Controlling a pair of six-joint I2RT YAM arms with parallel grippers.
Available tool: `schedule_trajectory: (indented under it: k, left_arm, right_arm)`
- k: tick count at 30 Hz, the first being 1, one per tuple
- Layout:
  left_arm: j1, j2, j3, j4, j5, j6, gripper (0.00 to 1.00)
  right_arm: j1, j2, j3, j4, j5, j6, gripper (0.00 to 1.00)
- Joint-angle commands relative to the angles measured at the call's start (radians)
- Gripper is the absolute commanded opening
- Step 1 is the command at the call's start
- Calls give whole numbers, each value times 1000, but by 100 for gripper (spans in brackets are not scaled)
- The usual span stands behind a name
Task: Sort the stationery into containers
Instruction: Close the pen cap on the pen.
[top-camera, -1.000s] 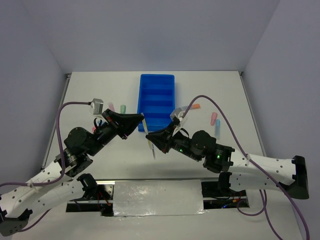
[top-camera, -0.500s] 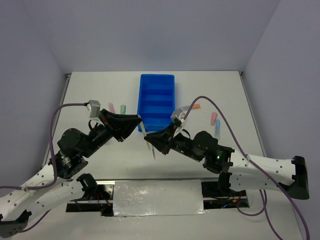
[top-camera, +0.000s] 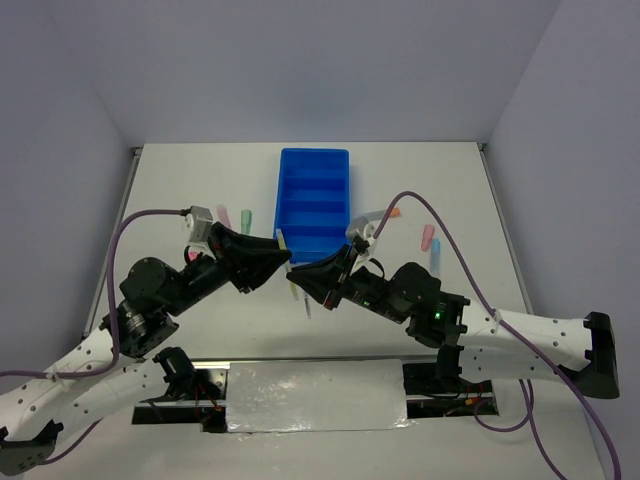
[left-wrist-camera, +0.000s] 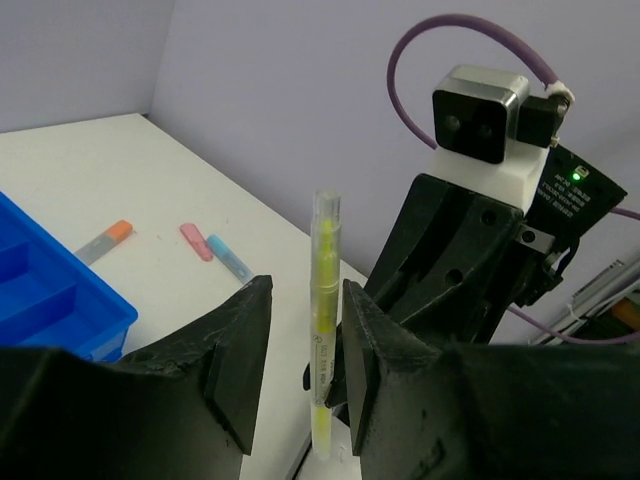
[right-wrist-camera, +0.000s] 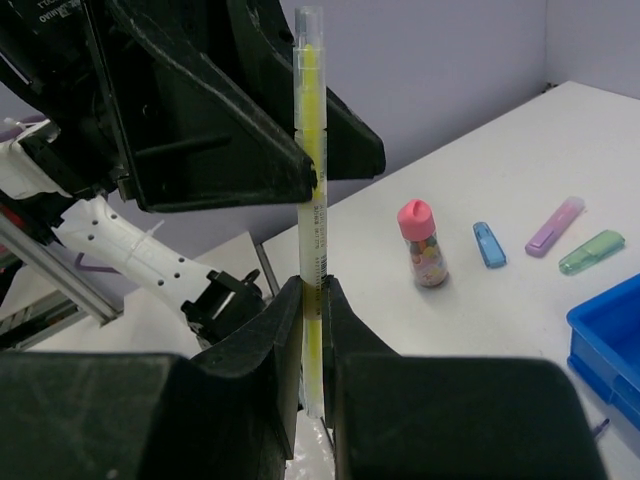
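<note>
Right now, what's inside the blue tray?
The blue tray shows nothing in its four compartments. Its near edge hides under the left tool and the right tool, which grips a yellow pen.

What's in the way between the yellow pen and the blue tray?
Only the left gripper: its open jaws flank the yellow pen, held by the right gripper. A thin pen lies on the table before the blue tray.

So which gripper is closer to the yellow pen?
Right. The right gripper is shut on the yellow pen; the left gripper only straddles it, jaws parted, with a gap showing on one side.
</note>
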Motion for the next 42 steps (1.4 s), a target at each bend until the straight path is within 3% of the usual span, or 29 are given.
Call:
schedule_trajectory:
  k: [1, 4, 5, 6, 9, 11, 12, 15, 18, 20, 24, 25, 26, 28, 29, 31, 33, 36, 42]
  left_arm:
    - [-5, 21, 1, 70, 79, 35, 46]
    - [-3, 39, 10, 69, 111, 40, 40]
    - [-5, 41, 10, 67, 113, 41, 32]
    - [-5, 44, 8, 66, 116, 43, 16]
    - [-3, 41, 11, 69, 143, 53, 0]
    - [-3, 39, 15, 79, 171, 67, 0]
    - [-3, 38, 13, 84, 188, 75, 0]
    - [-3, 36, 7, 122, 286, 101, 0]
    - [-3, 39, 7, 148, 367, 112, 0]
    - [-5, 42, 5, 162, 390, 109, 0]
    - [-5, 50, 8, 156, 401, 115, 0]
    - [-3, 51, 13, 153, 399, 116, 0]
    - [-5, 54, 18, 144, 390, 124, 2]
    - [-5, 62, 28, 116, 378, 139, 21]
    - [-3, 65, 30, 99, 344, 141, 49]
    - [-5, 68, 44, 87, 317, 147, 79]
    - [-5, 73, 67, 61, 274, 158, 86]
    - [-5, 71, 96, 33, 196, 176, 89]
    - [-5, 58, 133, 29, 97, 187, 81]
  right_arm:
    - [9, -5, 27, 69, -12, 3, 0]
    - [9, -8, 30, 68, -11, 1, 0]
    - [9, -9, 34, 63, -12, 1, 0]
    - [11, -9, 36, 63, -17, 1, 0]
    - [9, -6, 34, 57, -40, -3, 0]
    - [11, -5, 34, 51, -79, -14, 3]
    - [9, -2, 36, 45, -93, -25, 17]
    - [9, 6, 42, 31, -142, -40, 40]
    - [9, 15, 60, 12, -179, -43, 43]
    - [11, 20, 67, 15, -192, -43, 42]
    - [9, 25, 71, 17, -193, -42, 2]
    - [9, 22, 71, 15, -193, -40, 0]
    - [9, 20, 71, 15, -195, -37, 0]
    - [9, 18, 67, 19, -198, -34, 0]
    - [9, 17, 64, 20, -195, -32, 0]
    - [9, 15, 53, 20, -184, -32, 0]
    - [9, 14, 48, 6, -166, -34, 0]
    - [9, 15, 44, -3, -164, -35, 0]
    - [8, 17, 51, -26, -153, -34, 0]
